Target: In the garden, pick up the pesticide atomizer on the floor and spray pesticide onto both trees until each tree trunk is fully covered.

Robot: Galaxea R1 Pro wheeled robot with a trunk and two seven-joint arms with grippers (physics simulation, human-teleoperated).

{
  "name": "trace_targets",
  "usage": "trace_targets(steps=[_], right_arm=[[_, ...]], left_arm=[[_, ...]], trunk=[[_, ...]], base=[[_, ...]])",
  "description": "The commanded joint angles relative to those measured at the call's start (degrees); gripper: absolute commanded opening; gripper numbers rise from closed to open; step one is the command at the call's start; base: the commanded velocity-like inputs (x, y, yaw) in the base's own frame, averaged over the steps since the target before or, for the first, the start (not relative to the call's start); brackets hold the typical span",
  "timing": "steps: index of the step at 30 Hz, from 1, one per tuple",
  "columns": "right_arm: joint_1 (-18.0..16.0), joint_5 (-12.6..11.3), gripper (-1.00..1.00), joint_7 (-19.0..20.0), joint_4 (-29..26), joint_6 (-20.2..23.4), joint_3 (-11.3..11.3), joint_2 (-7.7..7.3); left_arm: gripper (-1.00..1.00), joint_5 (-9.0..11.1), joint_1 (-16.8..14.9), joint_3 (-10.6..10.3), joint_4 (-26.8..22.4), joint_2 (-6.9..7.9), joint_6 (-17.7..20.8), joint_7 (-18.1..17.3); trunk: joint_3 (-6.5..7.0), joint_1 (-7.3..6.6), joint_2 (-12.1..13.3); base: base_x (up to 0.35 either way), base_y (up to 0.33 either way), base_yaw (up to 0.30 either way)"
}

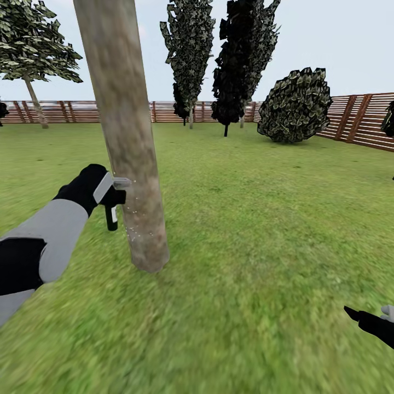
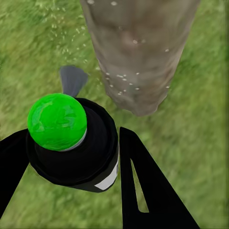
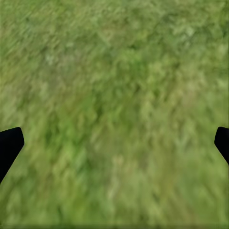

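Big green lawn (image 1: 262, 230) all around me, a bit patchy and yellowish in spots. A brown slat fence (image 1: 355, 117) runs along the far edge and angles in on my right. Two tall dark skinny trees (image 1: 241, 54) stand out back, with a round leafy bush (image 1: 295, 106) next to them. Sky (image 1: 339, 38) is pale and hazy, flat even daylight.

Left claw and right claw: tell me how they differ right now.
The left claw is shut on the pesticide atomizer, while the right claw is open with nothing between its fingers. The left claw is raised beside the tree trunk, which carries whitish pesticide speckles; the right claw hangs low over bare grass, away from the trunk. Both have black fingers.
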Motion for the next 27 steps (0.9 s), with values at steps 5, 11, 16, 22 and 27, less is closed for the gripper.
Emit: trace_targets(steps=[5, 11, 16, 22, 27], right_arm=[[0.0, 0.0, 1.00, 0.0, 0.0, 0.0, 0.0, 0.00], [0.0, 0.0, 1.00, 0.0, 0.0, 0.0, 0.0, 0.00], [0.0, 0.0, 1.00, 0.0, 0.0, 0.0, 0.0, 0.00], [0.0, 0.0, 1.00, 0.0, 0.0, 0.0, 0.0, 0.00], [0.0, 0.0, 1.00, 0.0, 0.0, 0.0, 0.0, 0.00]], left_arm=[[-1.00, 0.0, -1.7, 0.0, 1.6, 0.10, 0.0, 0.0], [-1.00, -0.1, -3.7, 0.0, 8.1, 0.25, 0.0, 0.0], [-1.00, -0.1, -3.4, -0.2, 13.2, 0.21, -0.4, -0.8], [-1.00, -0.4, -0.6, -0.2, 20.3, 0.17, -5.1, -3.3], [-1.00, -0.4, 5.1, -0.2, 21.0, -0.04, -10.7, -3.4]], trunk=[[0.00, 0.00, 0.0], [0.00, 0.00, 0.0], [0.00, 0.00, 0.0], [0.00, 0.00, 0.0], [0.00, 0.00, 0.0]], base=[[0.000, 0.000, 0.000], [0.000, 0.000, 0.000], [0.000, 0.000, 0.000], [0.000, 0.000, 0.000], [0.000, 0.000, 0.000]])
